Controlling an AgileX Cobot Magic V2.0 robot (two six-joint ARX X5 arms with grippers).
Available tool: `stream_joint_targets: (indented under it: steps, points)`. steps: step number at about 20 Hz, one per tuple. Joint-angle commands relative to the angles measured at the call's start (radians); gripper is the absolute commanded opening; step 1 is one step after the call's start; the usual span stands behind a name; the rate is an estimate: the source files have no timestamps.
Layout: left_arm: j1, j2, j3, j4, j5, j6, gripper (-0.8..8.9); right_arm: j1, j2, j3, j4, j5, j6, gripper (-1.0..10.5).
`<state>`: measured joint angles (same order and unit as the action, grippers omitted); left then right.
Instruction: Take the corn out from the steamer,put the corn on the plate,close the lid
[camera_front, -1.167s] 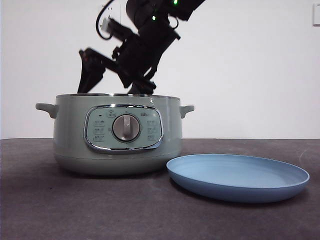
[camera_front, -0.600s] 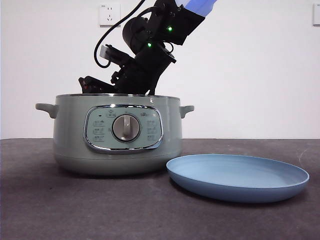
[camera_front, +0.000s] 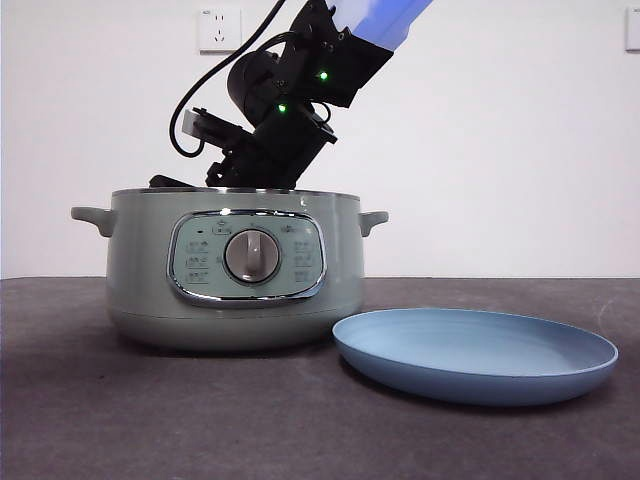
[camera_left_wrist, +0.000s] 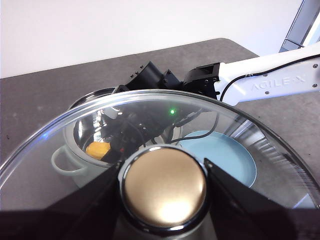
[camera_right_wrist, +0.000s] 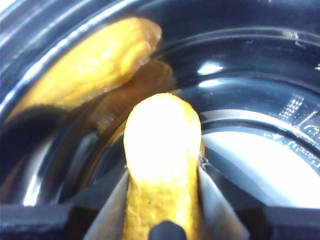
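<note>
Your front view hides the inside of the steamer (camera_front: 235, 270): you only get its pale green wall, dial and two side handles, w/ a dark arm dipping in past the rim from above, green lights on it. No corn visible there. The plate (camera_front: 476, 352) sits just beside the steamer on the table (camera_front: 80, 420), on the side opposite the arm's dip, and nothing lies on it.

Your right wrist view fills that gap. The right gripper (camera_right_wrist: 162, 200) is down in the pot, its two jaws pressed on either side of the corn (camera_right_wrist: 161, 165), so it's clamped on the cob. The cob's long axis runs straight out from between the jaws, rounded end pointing away from the wrist toward the pot's dark wall. A yellow reflection of it shows on the shiny inner wall.

Your left wrist view gives the overview from above: the left gripper (camera_left_wrist: 165, 192) has the lid's knob between its jaws, gripping it, w/ the glass lid (camera_left_wrist: 75, 130) held up over the scene. Thru the glass you see the steamer, a bit of yellow corn inside it, the right arm reaching in, and the blue plate next to it.
</note>
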<state>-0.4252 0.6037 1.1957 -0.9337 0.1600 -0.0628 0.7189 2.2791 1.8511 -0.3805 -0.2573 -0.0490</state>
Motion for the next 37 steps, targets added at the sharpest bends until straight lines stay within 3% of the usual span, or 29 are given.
stream_joint_targets:
  steps: [1, 5, 10, 13, 17, 21, 24, 29, 33, 37]
  points:
    - [0.000, -0.011, 0.004, 0.042, 0.004, 0.011, -0.08, 0.004, -0.005, -0.004, -0.002, 0.042, 0.007, -0.1]
    - [0.000, -0.011, 0.005, 0.042, 0.005, 0.011, -0.08, 0.004, -0.195, -0.004, -0.021, 0.090, 0.008, -0.1]
    - [0.000, -0.011, 0.004, 0.051, 0.005, 0.011, -0.08, -0.006, -0.509, -0.004, -0.329, 0.253, 0.023, -0.1]
    - [-0.001, -0.011, 0.004, 0.057, 0.006, 0.011, -0.08, -0.051, -0.612, -0.006, -0.490, 0.268, 0.026, -0.1]
    - [-0.001, -0.011, 0.004, 0.057, 0.007, 0.011, -0.08, -0.130, -0.708, -0.107, -0.517, 0.268, 0.051, -0.1]
    - [0.000, -0.011, 0.004, 0.057, 0.006, 0.010, -0.08, -0.211, -0.838, -0.375, -0.377, 0.267, 0.106, -0.1]
    - [-0.001, -0.011, 0.004, 0.057, 0.006, 0.010, -0.08, -0.261, -0.929, -0.661, -0.176, 0.264, 0.210, -0.1]
    - [0.000, -0.011, 0.004, 0.057, 0.005, 0.010, -0.08, -0.249, -0.929, -1.029, 0.172, 0.257, 0.342, -0.1]
    - [0.000, -0.011, 0.004, 0.058, 0.005, 0.010, -0.08, -0.240, -0.864, -1.173, 0.393, 0.264, 0.408, -0.1]
    - [0.000, -0.011, 0.004, 0.058, 0.005, 0.010, -0.08, -0.237, -0.750, -1.181, 0.474, 0.266, 0.432, -0.1]
